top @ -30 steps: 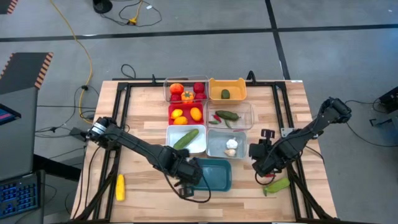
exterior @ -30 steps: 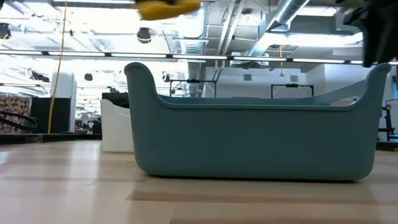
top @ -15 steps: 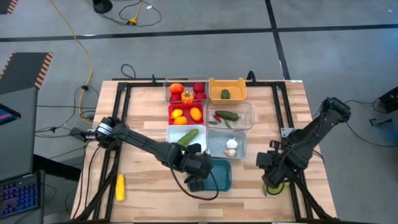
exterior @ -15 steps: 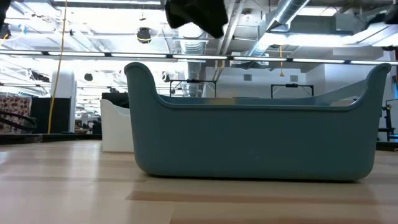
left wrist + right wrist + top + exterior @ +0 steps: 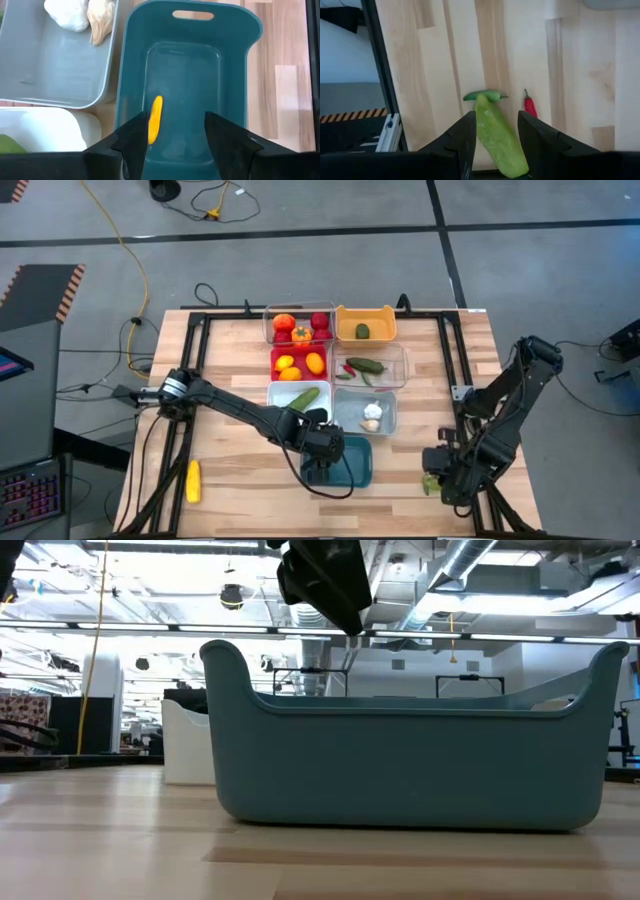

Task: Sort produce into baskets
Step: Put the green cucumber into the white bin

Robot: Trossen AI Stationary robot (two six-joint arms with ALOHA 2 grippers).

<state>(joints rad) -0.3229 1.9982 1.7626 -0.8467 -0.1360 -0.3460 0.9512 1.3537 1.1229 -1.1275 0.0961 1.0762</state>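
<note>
Now I am at the release step with my left end effector (image 5: 175, 131): it hangs over the teal basket (image 5: 352, 461), its fingers stand apart with nothing between them, and the small yellow corn (image 5: 155, 119) lies on the basket floor below, so I judge this piece as delivered. My right end effector (image 5: 496, 131) is low over the wooden surface (image 5: 230, 385) near its front right corner, and its fingers stand open on both sides of the green pepper (image 5: 495, 127), beside it and not yet pressing as far as I can see; a small red chili (image 5: 529, 106) lies just beside. For this arm the next move asks to close on the pepper without pushing the chili, then lift it. For the left arm, I think it must rise clear of the teal rim and go for the second corn (image 5: 193, 480), which is well apart at the front left of the surface. Compared with one second ago, the left end effector has moved from beside the teal basket to above it and has opened, and the yellow piece that showed high in the low view is gone from there. The right arm has come forward to the pepper.
</note>
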